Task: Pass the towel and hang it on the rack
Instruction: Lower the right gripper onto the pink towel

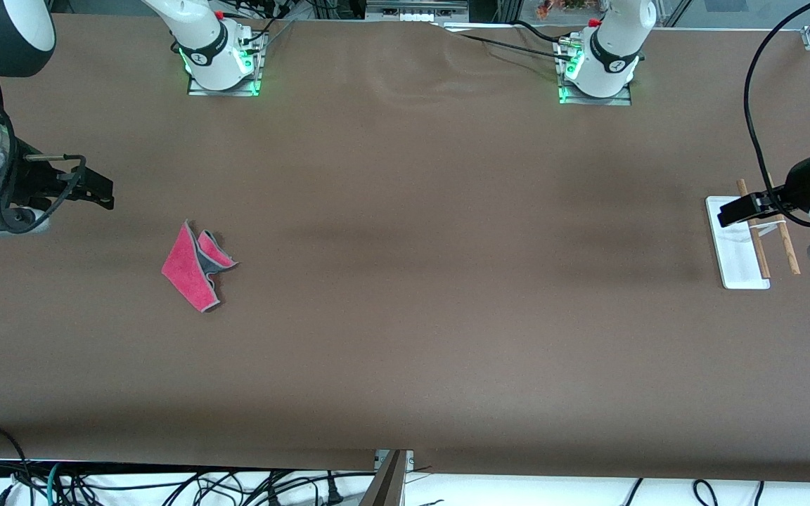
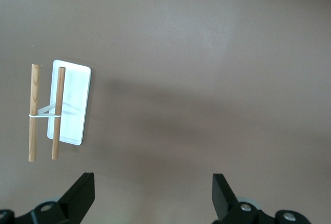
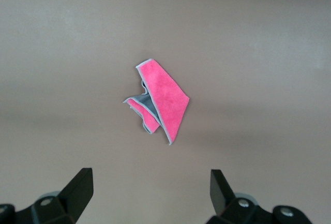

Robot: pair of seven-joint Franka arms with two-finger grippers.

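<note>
The towel (image 1: 194, 267), a small pink-red cloth with grey edging, lies crumpled on the brown table toward the right arm's end; it also shows in the right wrist view (image 3: 163, 100). My right gripper (image 1: 99, 188) hangs open and empty over bare table, apart from the towel. The rack (image 1: 739, 260) has a flat white base and two thin wooden rods (image 1: 789, 253), and it stands at the left arm's end. In the left wrist view the rack (image 2: 70, 105) is empty. My left gripper (image 1: 732, 209) hovers open over the rack's base with nothing between its fingers.
The two arm bases (image 1: 222, 63) (image 1: 598, 70) stand along the table's edge farthest from the front camera. A black cable (image 1: 749, 112) loops above the left arm's end. Loose cables (image 1: 166, 485) hang below the table's nearest edge.
</note>
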